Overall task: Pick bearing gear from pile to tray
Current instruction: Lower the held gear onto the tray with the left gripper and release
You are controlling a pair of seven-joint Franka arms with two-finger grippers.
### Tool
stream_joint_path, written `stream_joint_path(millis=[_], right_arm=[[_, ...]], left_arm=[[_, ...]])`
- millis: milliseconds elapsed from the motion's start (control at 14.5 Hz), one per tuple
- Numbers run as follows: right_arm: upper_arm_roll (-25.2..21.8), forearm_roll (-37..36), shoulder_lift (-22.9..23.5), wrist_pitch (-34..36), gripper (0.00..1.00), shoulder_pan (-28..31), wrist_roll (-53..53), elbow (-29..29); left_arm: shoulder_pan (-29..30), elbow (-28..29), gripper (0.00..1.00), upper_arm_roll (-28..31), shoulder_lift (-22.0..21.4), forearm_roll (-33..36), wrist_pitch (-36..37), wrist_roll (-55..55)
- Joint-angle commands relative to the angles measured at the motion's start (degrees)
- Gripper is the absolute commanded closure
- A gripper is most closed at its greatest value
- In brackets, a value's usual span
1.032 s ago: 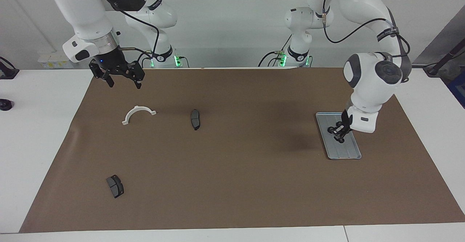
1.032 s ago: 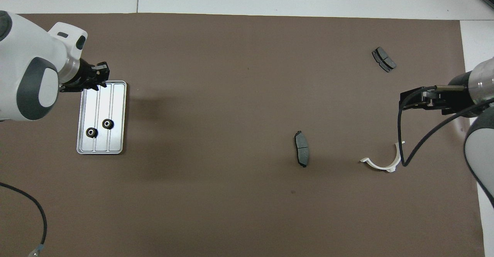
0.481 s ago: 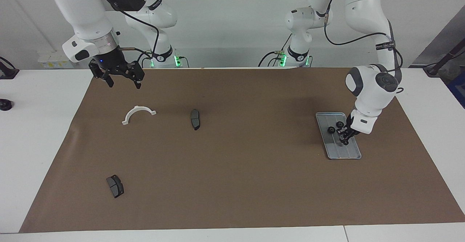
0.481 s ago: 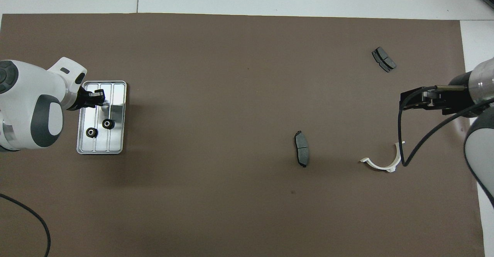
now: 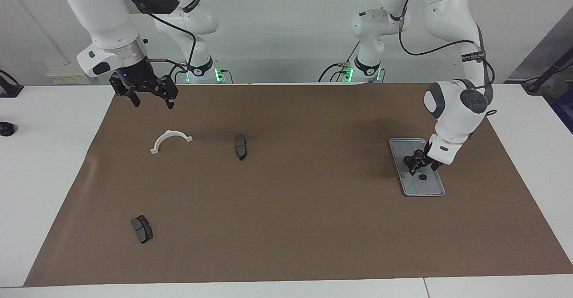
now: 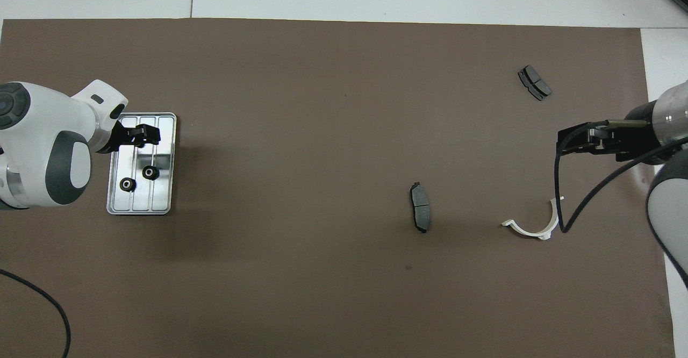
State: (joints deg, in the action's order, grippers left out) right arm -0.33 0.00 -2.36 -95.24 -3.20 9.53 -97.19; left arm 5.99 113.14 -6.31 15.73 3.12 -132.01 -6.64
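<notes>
The tray [image 5: 432, 192] is seen lying on the brown mat [image 5: 291, 226] toward the left arm's end of the table. The left gripper [image 5: 421, 167] is held just over the tray's middle, fingers spread apart, nothing clamped btwn them. A small black ring [image 5: 422, 177] is seen lying flat on the tray directly under the gripper, apart from the fingertips, slightly farther from the robots than they are. In the overhead view two more black rings [image 6: 151, 173] [image 6: 127, 184] are seen in the tray, nearer the robots than the gripper, beside each other but not touching.

The right gripper [image 5: 150, 102] is held up over the mat's edge at the right arm's end, waiting; fingers are apart, w/ nothing in them. A white half-ring bracket [image 5: 171, 140] lies near it on the mat. One dark grey pad [image 5: 240, 146] lies beside the bracket toward the table's middle; a second pad [image 5: 142, 229] lies well apart, farther from the robots.
</notes>
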Motion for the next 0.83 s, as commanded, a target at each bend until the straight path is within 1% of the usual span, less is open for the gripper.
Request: stream_joint_path(millis=[0,275,344,550,688,756], right_arm=[[0.1,-0.6,-0.7,0.6,0.0,0.4,-1.6,-0.5],[-0.1,-0.1,-0.5,2.4,0.0,0.7,-1.9,0.6],[-0.1,-0.3,0.2,3.6,0.0,0.7,-1.9,2.0],[0.0,-0.3,2.9,9.6,0.0,0.7,-1.9,8.6],[-0.1,0.0,3.6,12.4,0.0,0.7,-2.4,11.2],[0.0,0.3,4.7,13.1,0.0,0.7,-2.7,13.7]], left_arm=[[-4.3,-3.2,0.0,0.3,-3.9,3.6,10.3,1.5],[-9.8,-3.0,0.0,0.2,-8.0,3.5,17.5,0.4],[-10.6,-3.0,0.0,0.2,-9.0,3.4,18.6,-0.6],[-10.0,-4.3,0.0,0.2,-11.5,2.4,23.4,-0.7],[-9.6,-7.5,0.0,1.0,-13.3,-0.6,28.5,-0.3],[-9.1,-9.1,0.0,1.1,-14.8,-1.0,31.4,-0.2]])
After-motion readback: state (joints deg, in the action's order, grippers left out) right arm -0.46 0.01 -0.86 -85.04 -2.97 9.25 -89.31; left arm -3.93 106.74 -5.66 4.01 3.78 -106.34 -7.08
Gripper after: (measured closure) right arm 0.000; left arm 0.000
